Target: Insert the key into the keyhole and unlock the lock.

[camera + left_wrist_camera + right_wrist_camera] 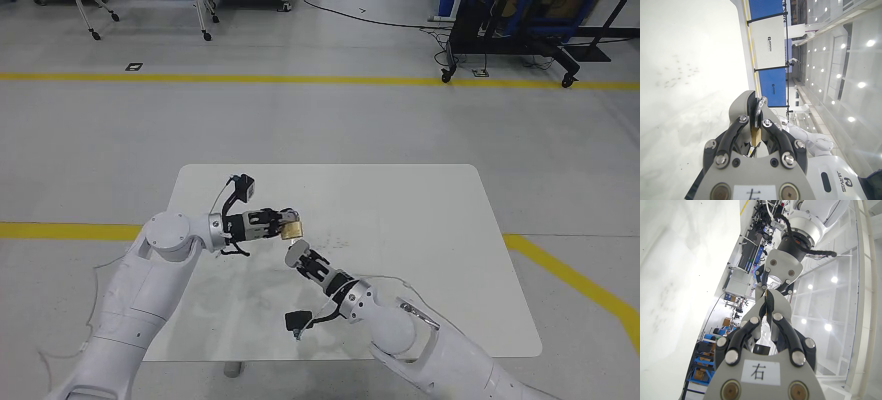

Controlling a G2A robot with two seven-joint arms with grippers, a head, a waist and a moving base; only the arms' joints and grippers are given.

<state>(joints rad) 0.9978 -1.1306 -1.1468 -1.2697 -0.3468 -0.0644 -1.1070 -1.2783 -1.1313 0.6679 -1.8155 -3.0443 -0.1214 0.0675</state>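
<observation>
A brass padlock (292,230) hangs above the middle-left of the white table (420,210), with my left gripper (288,221) shut on it. In the left wrist view the brass body (755,137) sits between the fingers (740,108), and its silver shackle runs toward the tips of that gripper (758,98). My right gripper (297,254) comes from the near side, its tips right under the padlock. It is shut on the thin key (765,308), seen edge-on, whose tip points at the lock beyond my right gripper (766,294). I cannot tell whether the key is in the keyhole.
Both arms meet over the left half of the table, whose bare top (420,210) stretches away to the right. The near edge (470,355) lies close to the right arm. Faint scuff marks (677,75) dot the surface.
</observation>
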